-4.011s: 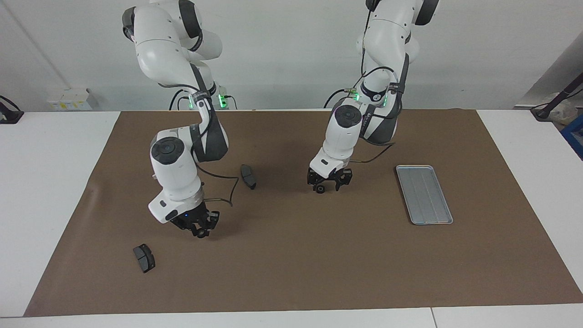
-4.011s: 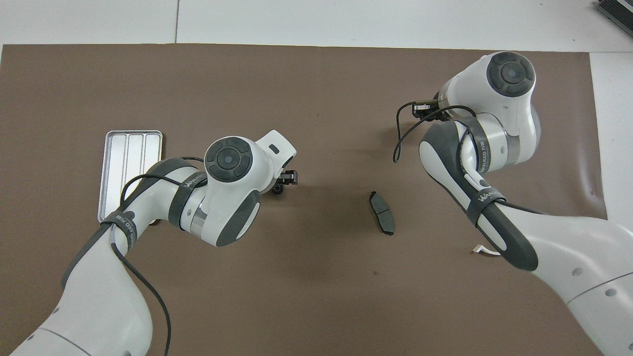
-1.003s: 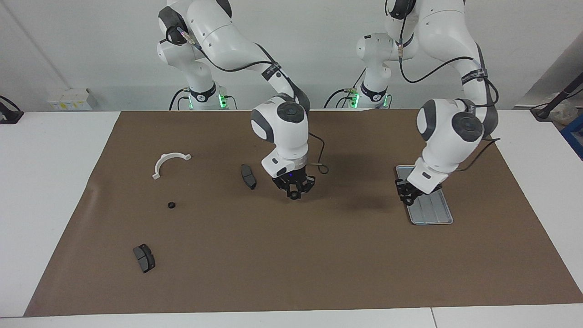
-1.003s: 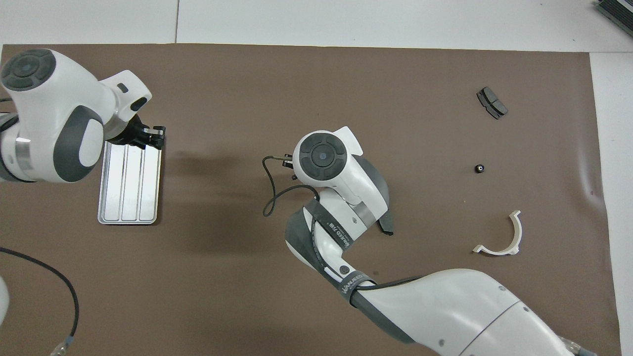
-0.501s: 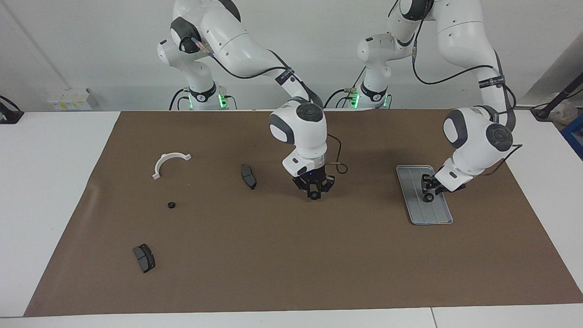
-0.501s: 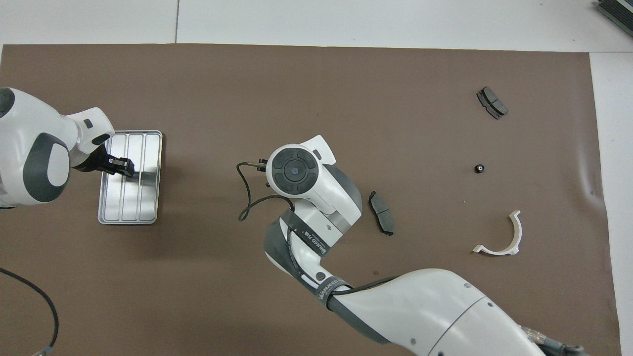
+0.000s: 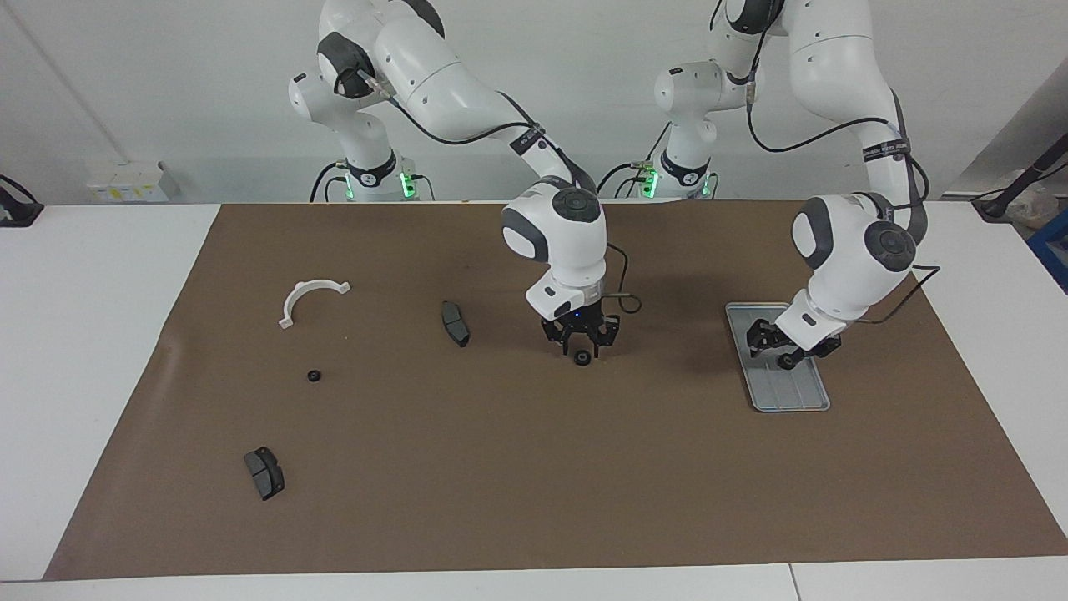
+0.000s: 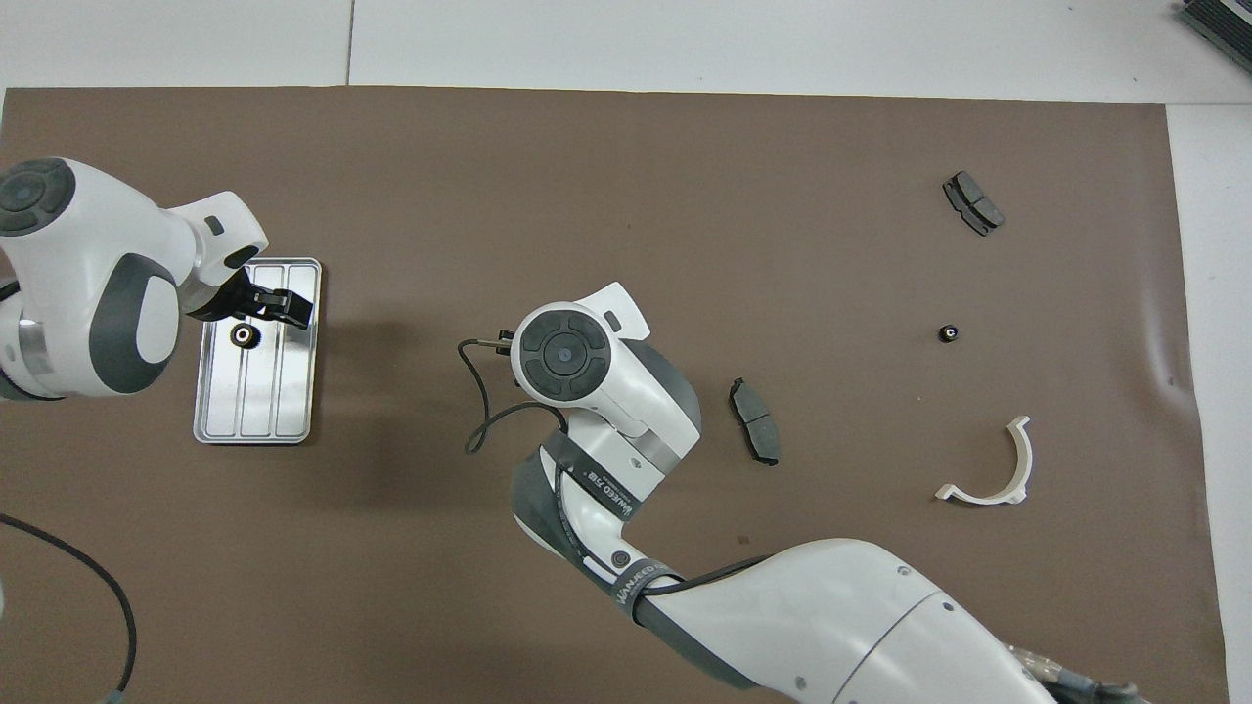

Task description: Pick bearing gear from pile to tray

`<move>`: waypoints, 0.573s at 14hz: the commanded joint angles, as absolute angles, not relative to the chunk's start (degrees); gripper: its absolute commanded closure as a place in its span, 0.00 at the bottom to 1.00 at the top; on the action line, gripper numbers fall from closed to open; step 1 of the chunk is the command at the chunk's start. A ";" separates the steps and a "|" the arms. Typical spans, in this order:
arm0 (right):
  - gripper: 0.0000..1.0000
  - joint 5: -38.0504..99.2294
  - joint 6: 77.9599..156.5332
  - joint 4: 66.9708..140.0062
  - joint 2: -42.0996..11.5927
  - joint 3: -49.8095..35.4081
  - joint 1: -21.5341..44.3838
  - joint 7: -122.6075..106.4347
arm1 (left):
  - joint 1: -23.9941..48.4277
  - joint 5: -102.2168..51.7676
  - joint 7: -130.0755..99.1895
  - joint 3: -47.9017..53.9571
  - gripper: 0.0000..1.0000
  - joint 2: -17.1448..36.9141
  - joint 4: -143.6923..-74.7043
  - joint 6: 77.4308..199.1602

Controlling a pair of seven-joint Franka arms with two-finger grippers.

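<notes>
Since half a second ago both grippers have let go. The left gripper (image 7: 784, 345) (image 8: 287, 305), which was clenched on a small black round bearing ring (image 7: 787, 361) (image 8: 242, 335), now hangs with fingers spread. That ring lies flat on the flat rectangular silver-grey metal tray (image 7: 797, 392) (image 8: 284, 401), near its middle. The overhead view shows it clear of the fingertips. The right gripper (image 7: 581, 340) has shifted slightly toward the left arm's end and its fingers are now apart too.

Near to far:
- The white plastic half-ring bracket (image 7: 310, 294) (image 8: 990, 471) lies on the brown paper mat (image 7: 534, 467) toward the right arm's end.
- One dark grey brake-pad piece (image 7: 455, 323) (image 8: 755, 420) lies mid-mat, beside the right gripper.
- The right gripper sits low over mid-mat, released. A second small black ring (image 7: 583, 358) is on the mat just under its fingertips; cannot tell if it still touches them. In the overhead view the wrist hides both.
- The tray sits toward the left arm's end, with the left gripper low over its farther half.
- A third small black ring (image 7: 314, 376) (image 8: 946, 333) lies loose on the mat, farther out than the bracket.
- The other dark grey brake-pad piece (image 7: 264, 472) (image 8: 973, 202) lies farthest out, at the right arm's end.
</notes>
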State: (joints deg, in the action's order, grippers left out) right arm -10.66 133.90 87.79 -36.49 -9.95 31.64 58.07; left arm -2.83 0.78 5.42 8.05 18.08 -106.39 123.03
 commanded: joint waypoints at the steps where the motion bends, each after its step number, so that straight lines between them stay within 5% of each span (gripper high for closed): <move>1: 0.00 -13.35 134.30 88.33 -35.86 -9.76 31.03 59.06 | 4.11 0.62 -6.55 7.38 0.18 18.98 -103.80 123.75; 8: 0.00 -12.48 135.61 104.30 -21.82 -10.11 16.81 44.59 | 18.88 -1.49 -27.58 7.29 0.24 24.60 -96.87 129.11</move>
State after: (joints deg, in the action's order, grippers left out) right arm -12.57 133.90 95.58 -28.38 -9.17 20.56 48.83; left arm 15.45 -0.50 -24.79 8.32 20.87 -101.13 128.65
